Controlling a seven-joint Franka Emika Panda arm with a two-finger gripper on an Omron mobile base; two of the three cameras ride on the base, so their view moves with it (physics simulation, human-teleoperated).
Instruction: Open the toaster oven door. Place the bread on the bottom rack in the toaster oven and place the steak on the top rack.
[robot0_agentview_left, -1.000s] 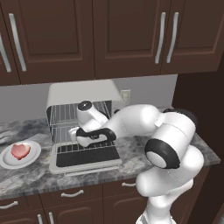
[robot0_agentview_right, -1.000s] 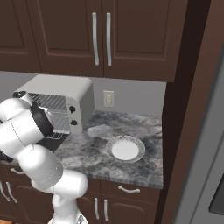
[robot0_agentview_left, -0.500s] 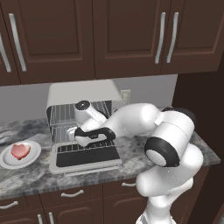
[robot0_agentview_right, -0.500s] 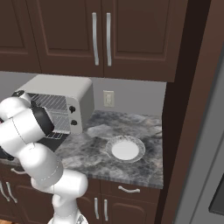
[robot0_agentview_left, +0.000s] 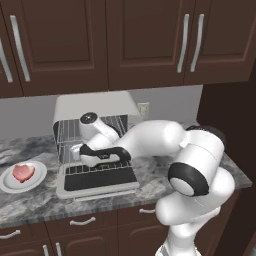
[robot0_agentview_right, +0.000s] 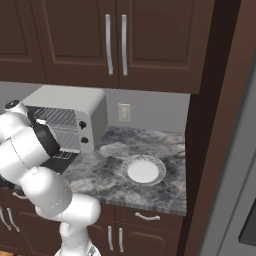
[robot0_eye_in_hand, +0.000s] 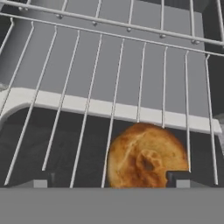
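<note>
The toaster oven (robot0_agentview_left: 95, 102) stands on the counter with the toaster oven door (robot0_agentview_left: 97, 181) dropped flat in front. My gripper (robot0_agentview_left: 77, 149) reaches low into the oven mouth. In the hand view the bread (robot0_eye_in_hand: 146, 159), round and golden-brown, lies on the bottom rack (robot0_eye_in_hand: 87, 87) near its front. My gripper (robot0_eye_in_hand: 110, 178) is open, and the two fingertips (robot0_eye_in_hand: 41, 179) stand wide apart on either side of the bread, clear of it. The steak (robot0_agentview_left: 23, 172), pink-red, rests on a white plate (robot0_agentview_left: 10, 186) left of the oven.
An empty white plate (robot0_agentview_right: 142, 171) sits on the grey stone counter (robot0_agentview_right: 165, 195) to the oven's right. Dark wall cabinets (robot0_agentview_left: 125, 40) hang above, and a wall outlet (robot0_agentview_right: 123, 112) is behind. My white arm crosses in front of the open door.
The jaws have opened wide and let go of the bread, which now lies on the rack. The hand has shifted slightly left inside the oven.
</note>
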